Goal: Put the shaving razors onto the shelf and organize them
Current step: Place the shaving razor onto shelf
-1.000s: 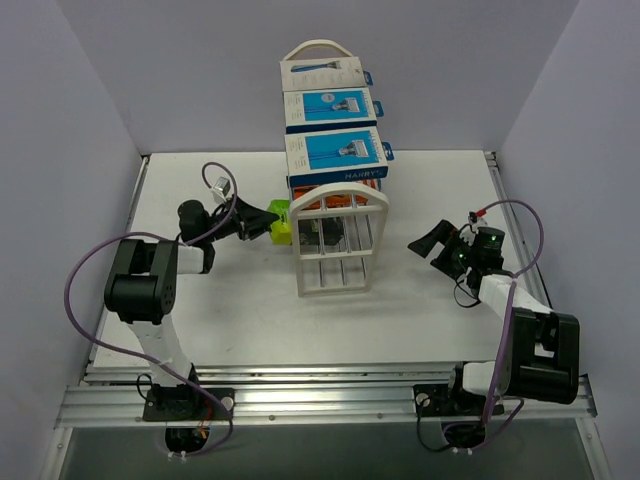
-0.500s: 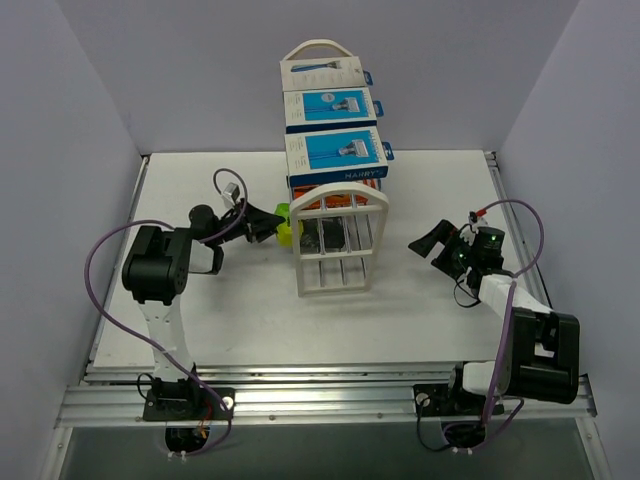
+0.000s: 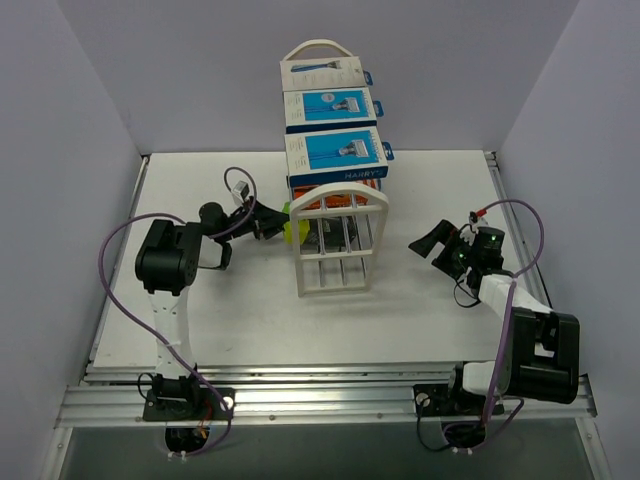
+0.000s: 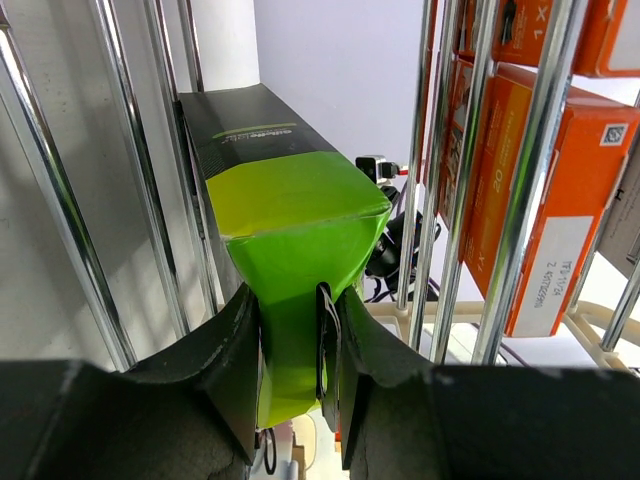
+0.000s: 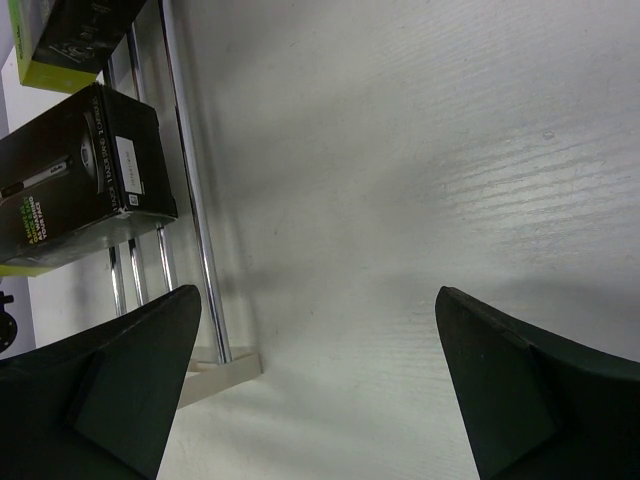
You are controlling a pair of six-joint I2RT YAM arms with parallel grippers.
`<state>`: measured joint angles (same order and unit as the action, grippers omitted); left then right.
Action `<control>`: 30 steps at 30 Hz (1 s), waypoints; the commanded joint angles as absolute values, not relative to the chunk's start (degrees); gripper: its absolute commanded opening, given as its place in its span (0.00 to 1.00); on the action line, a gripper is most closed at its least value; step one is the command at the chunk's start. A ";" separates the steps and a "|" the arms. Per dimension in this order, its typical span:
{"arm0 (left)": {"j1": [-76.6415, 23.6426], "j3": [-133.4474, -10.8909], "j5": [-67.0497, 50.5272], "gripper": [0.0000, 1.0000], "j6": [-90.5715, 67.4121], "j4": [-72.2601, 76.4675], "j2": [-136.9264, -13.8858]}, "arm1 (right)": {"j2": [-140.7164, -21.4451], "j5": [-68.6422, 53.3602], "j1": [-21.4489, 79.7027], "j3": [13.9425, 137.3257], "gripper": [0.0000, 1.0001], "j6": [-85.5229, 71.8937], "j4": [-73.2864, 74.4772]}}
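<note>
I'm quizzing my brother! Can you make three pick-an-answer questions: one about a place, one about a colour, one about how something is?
1. Where is the lime-green box? A) by the right arm B) between the bars of the shelf C) on the shelf's top
2. What colour are the boxes beside it? A) pink B) orange C) purple
3. How is the right end effector? A) open, empty B) shut on a box C) shut on a bar
Answers: 1 B, the left end effector holds it among the bars; 2 B, orange boxes stand behind bars; 3 A, its fingers spread over bare table.
</note>
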<state>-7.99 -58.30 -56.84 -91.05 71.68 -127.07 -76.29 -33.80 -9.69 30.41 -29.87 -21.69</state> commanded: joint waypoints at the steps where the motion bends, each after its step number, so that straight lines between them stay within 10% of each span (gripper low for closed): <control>1: -8.17 -61.43 -56.51 0.10 -92.64 84.29 -128.58 | -76.55 -33.31 -9.40 31.90 1.00 -28.83 -22.59; 8: -8.00 -62.67 -56.69 0.34 -92.29 82.97 -130.78 | -76.99 -33.22 -9.40 32.08 1.00 -28.74 -22.50; 11: -7.39 -62.23 -56.86 0.94 -91.67 82.27 -131.22 | -76.99 -33.22 -9.40 32.08 1.00 -28.65 -22.50; 22: -4.22 -60.38 -59.67 0.94 -82.89 67.96 -126.57 | -77.08 -33.66 -9.40 31.90 1.00 -28.83 -22.59; 30: -3.60 -63.63 -56.17 0.94 -56.37 27.55 -116.90 | -76.29 -33.93 -9.40 31.55 1.00 -28.83 -22.76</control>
<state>-3.42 -60.07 -57.58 -71.33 44.36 -123.33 -76.75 -33.74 -9.69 30.41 -29.85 -21.69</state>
